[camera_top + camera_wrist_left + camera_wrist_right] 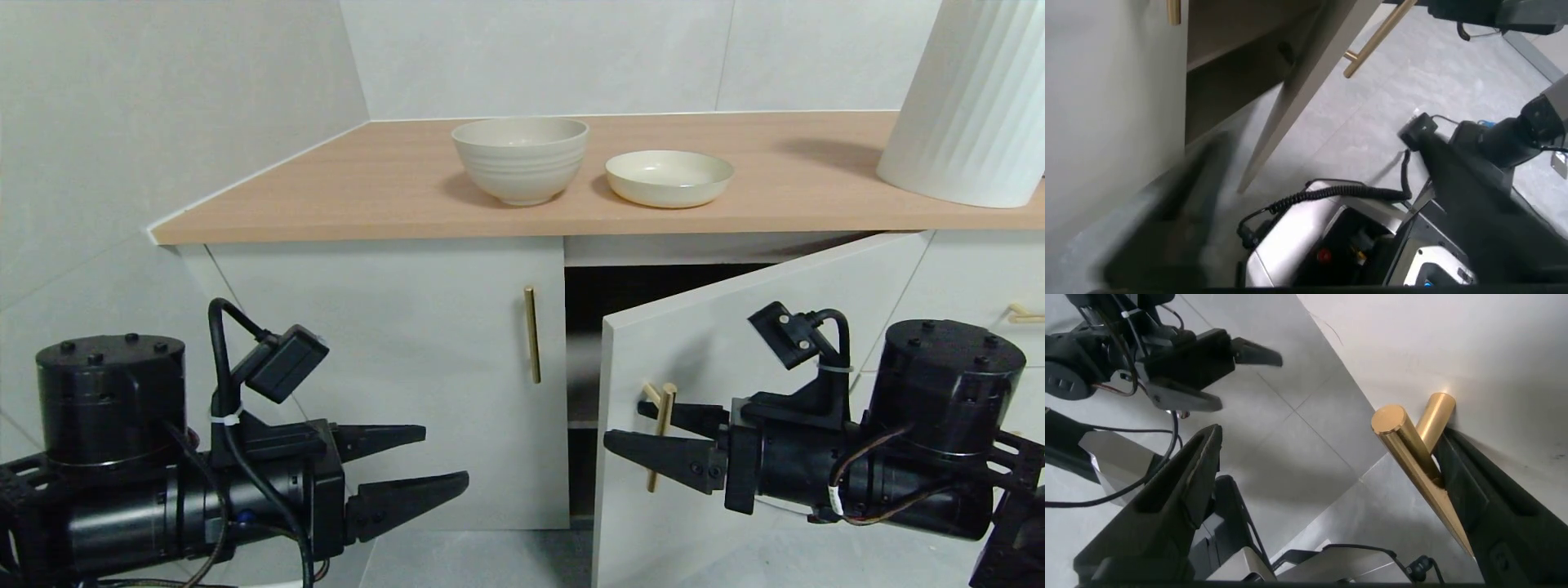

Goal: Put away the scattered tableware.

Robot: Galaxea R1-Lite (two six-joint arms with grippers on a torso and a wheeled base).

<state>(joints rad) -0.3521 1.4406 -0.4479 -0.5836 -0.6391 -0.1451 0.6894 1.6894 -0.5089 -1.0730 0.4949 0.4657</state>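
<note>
Tableware: a cream ribbed ceramic bowl [520,159] and a shallow cream ceramic dish [669,176] stand side by side, not touching, on the wooden bench [343,192] above the cupboard.
Cupboard: the right-hand white cabinet door [735,327] stands ajar on a dark interior. We judge the step in hand is opening it, to make room for the dishes.
Right gripper [624,425]: its fingers are spread and straddle the slim brass bar handle [660,437], which rests against one finger. We read this as a hook for pulling, not a pinch.
Left gripper [445,455]: low before the closed left door [392,367], fingers spread and empty, well apart from the bowl.
Progress: we judge nothing is stored yet.
</note>
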